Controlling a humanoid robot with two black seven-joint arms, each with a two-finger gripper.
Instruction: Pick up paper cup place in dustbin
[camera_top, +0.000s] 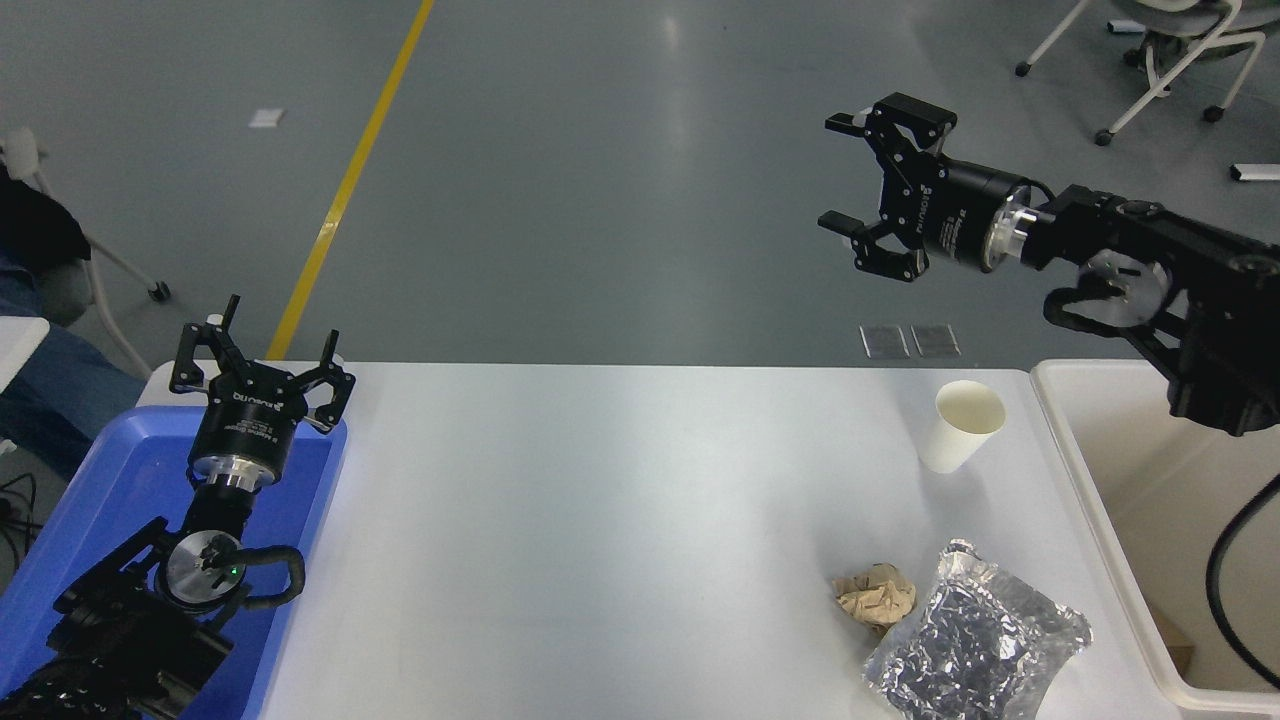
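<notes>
The paper cup (965, 425) stands upright near the dustbin (1075, 445), right gripper (845, 170) raised, empty

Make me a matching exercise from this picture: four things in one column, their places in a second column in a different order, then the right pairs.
Things:
1. paper cup
2. brown paper ball
3. right gripper
4. left gripper

Places:
A. raised in the air, past the table's far edge
B. over the far end of the blue tray
C. upright on the table, just left of the dustbin
D. on the table, touching the silver foil bag

Pairs: 1-C, 2-D, 3-A, 4-B
</notes>
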